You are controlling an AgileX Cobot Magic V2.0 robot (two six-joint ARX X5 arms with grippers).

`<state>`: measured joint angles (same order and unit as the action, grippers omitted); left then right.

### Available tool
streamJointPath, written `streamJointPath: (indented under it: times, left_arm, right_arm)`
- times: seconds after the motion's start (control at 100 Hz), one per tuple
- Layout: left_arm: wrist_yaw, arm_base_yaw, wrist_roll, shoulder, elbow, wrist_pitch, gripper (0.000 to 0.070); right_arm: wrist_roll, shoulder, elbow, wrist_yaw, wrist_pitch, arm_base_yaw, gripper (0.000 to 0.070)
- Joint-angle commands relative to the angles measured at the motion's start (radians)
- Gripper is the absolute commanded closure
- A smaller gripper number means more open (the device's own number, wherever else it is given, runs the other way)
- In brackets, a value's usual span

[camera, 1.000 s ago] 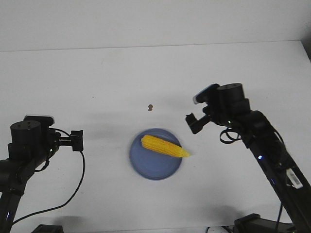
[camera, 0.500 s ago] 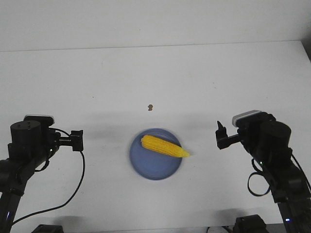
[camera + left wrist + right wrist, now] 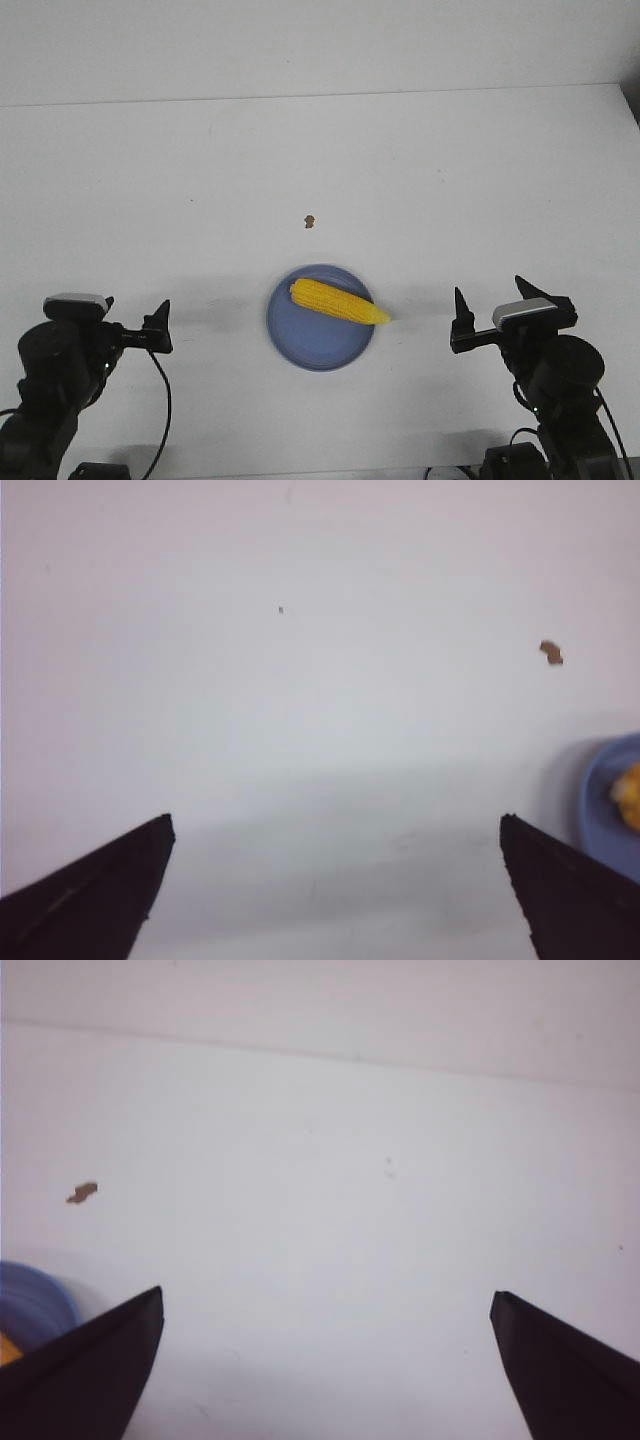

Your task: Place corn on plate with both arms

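Two claws, left [image 3: 135, 323] and right [image 3: 490, 305], sit spread apart flanking the plate [image 3: 320, 345], which holds the corn [image 3: 338, 301].

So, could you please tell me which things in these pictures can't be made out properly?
- Corn: in the left wrist view only a blurred yellow sliver, cut off by the frame edge.
- Plate: in the right wrist view mostly hidden behind a finger and the frame edge.
- Brown speck: too small in every view to identify.
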<state>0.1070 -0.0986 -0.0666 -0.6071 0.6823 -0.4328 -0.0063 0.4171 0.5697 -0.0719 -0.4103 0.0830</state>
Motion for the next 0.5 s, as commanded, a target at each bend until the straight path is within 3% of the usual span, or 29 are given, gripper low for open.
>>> streamJointPath:
  times: [0.0,0.23,0.34,0.43,0.46,0.49]
  left_arm:
    - [0.002,-0.001,-0.005,0.075,-0.015,0.027,0.0036]
    - [-0.083,-0.001,-0.013,0.234,-0.037,0.013,0.0036]
    - [-0.085,-0.001,-0.014,0.244,-0.037,-0.006,0.0036]
    - [-0.085,-0.001,-0.013,0.238,-0.037,-0.025,0.0057]
    - [-0.085,-0.001,-0.013,0.236,-0.037,-0.026,0.0106]
    - [-0.085,-0.001,-0.013,0.236,-0.037,-0.027,0.0197]
  right_arm:
    - [0.027,-0.034,0.003,0.002,0.030,0.002,0.0000]
    - [0.026,-0.079,-0.004,0.023,0.014,0.001,0.0000]
    - [0.032,-0.079,-0.004,0.024,0.021,0.001,0.0000]
    - [0.032,-0.079,-0.004,0.026,0.021,0.001,0.0184]
    - [0.032,-0.079,-0.004,0.027,0.021,0.001,0.0248]
    - [0.032,-0.079,-0.004,0.027,0.021,0.001,0.0308]
